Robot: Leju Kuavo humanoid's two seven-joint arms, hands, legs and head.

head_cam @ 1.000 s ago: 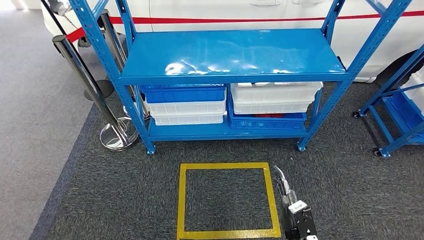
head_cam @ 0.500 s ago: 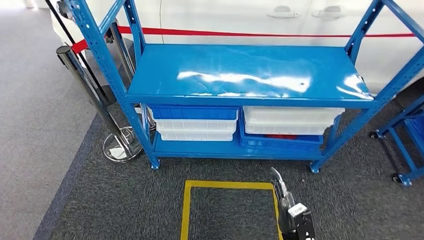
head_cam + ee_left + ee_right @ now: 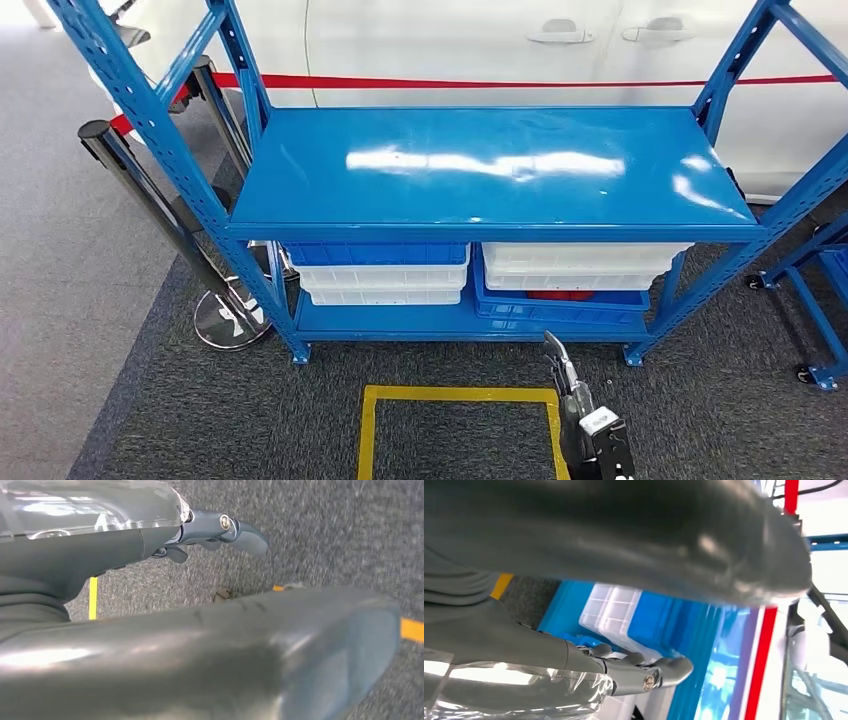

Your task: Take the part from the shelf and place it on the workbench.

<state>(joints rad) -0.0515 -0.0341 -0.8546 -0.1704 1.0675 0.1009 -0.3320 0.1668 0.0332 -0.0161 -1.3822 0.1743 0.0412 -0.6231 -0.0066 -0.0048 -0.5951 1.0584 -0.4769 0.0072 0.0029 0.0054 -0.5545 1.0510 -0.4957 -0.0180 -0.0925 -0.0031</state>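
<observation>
Leftmost in the head view, chrome barrier posts [image 3: 150, 200] stand on round bases on the grey carpet, just beside the blue shelf [image 3: 480, 175]. Its upper deck is bare and glossy; on the lower deck, a blue bin on top of white bins [image 3: 378, 280] sits at the left and white bins over a blue bin [image 3: 575, 280] at the right, with something red [image 3: 565, 295] just visible inside; whether that is the part cannot be told. Behind the shelf stands a white car [image 3: 560, 50] behind a red barrier belt. Yellow floor tape [image 3: 460, 395] outlines a square before the shelf. At lower right, the right hand [image 3: 575, 400] holds nothing, fingers extended forward together. The left hand [image 3: 210, 530] hangs over carpet, empty, fingers lightly curled.
</observation>
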